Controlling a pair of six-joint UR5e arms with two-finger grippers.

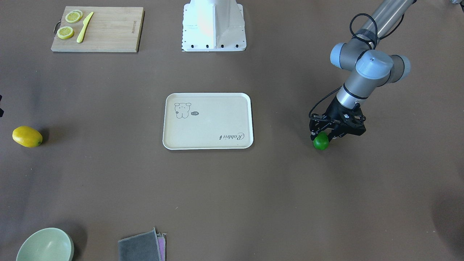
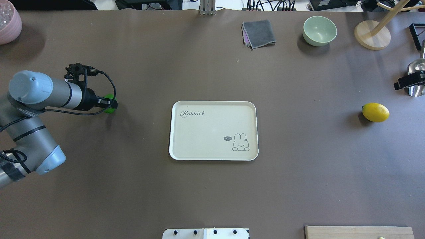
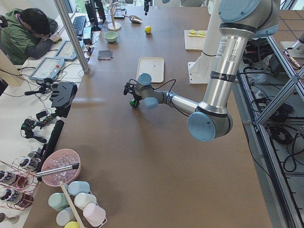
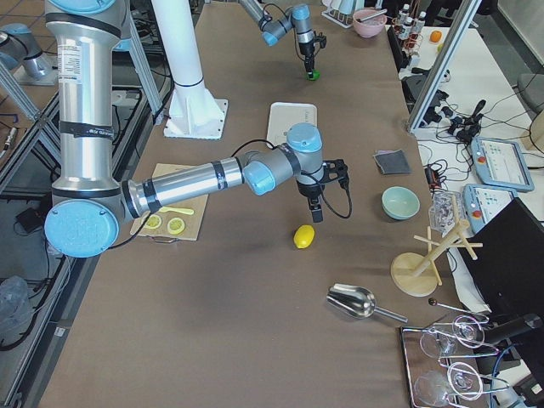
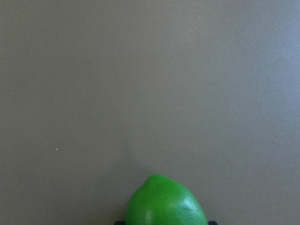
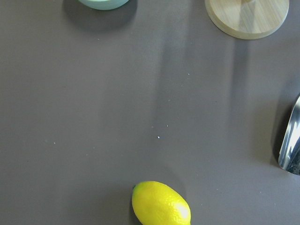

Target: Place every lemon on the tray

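The green lemon (image 1: pixel 320 142) sits between the fingers of my left gripper (image 1: pixel 323 137), which is shut on it low over the table, left of the tray in the overhead view (image 2: pixel 108 100). It fills the bottom of the left wrist view (image 5: pixel 164 201). The yellow lemon (image 2: pixel 375 112) lies alone on the table far to the right of the cream-white Rabbit tray (image 2: pixel 212 108), which holds nothing. My right gripper (image 4: pixel 313 211) hangs above and just beyond the yellow lemon (image 6: pixel 161 204). Its fingers are spread wide open.
A wooden cutting board (image 1: pixel 108 36) with lemon slices (image 1: pixel 65 32) and a yellow knife (image 1: pixel 84 27) lies by the robot's base. A green bowl (image 2: pixel 319 30), a grey cloth (image 2: pixel 259 33), a wooden stand (image 2: pixel 372 35) and a metal scoop (image 4: pixel 357 302) stand at the far right.
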